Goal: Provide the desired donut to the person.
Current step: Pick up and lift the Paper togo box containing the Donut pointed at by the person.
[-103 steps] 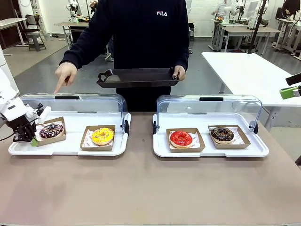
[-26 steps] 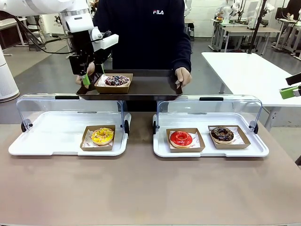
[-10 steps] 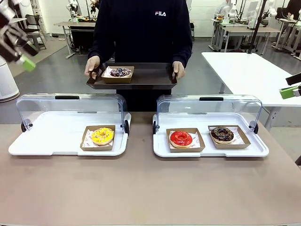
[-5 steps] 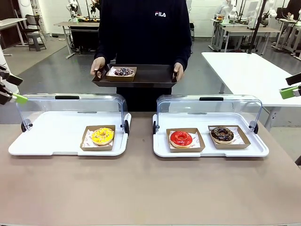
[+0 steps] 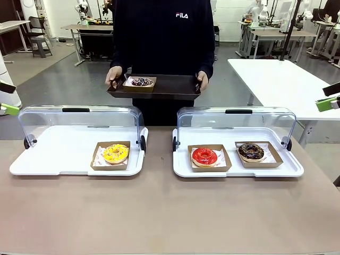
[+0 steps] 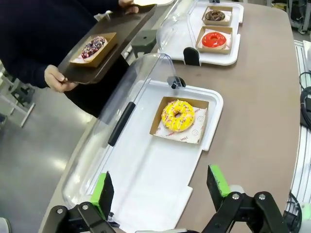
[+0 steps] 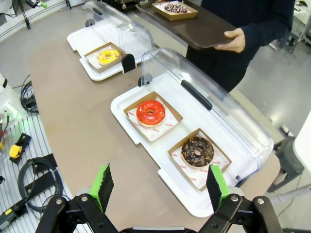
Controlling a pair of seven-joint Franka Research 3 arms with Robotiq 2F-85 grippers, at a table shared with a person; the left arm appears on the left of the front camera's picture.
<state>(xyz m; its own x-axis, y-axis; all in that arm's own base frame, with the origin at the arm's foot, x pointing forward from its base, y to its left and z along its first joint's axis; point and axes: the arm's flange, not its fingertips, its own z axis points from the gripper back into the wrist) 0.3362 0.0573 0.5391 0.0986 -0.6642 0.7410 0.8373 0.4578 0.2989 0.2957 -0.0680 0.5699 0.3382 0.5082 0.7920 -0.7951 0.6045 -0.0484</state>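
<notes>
**Delivery stage, both arms at the table's sides.** The sprinkled donut (image 5: 142, 82), in its cardboard boat, sat at the left end of the dark serving tray (image 5: 170, 87). The person (image 5: 159, 37) held that tray level with one hand (image 5: 114, 74) at each end, beyond the far edge of the tabletop (image 5: 159, 212). The tray's long axis ran parallel to that edge. The left gripper (image 6: 160, 187) hung off the tabletop's left edge, jaws spread wide and holding nothing. From it the donut lay well apart, ahead and across the far-left corner. The right gripper (image 7: 159, 183), equally spread and bare, hung beyond the right edge and farther from the donut, so the left arm was the nearer. The raised clear lids (image 5: 79, 119) of the two display cases stood between both grippers and the tray, so any reach would probably have to pass above them. The yellow donut (image 5: 116, 153), red donut (image 5: 204, 155) and chocolate donut (image 5: 251, 151) lay in the cases. Judged from this layout, the handover looked complete.
</notes>
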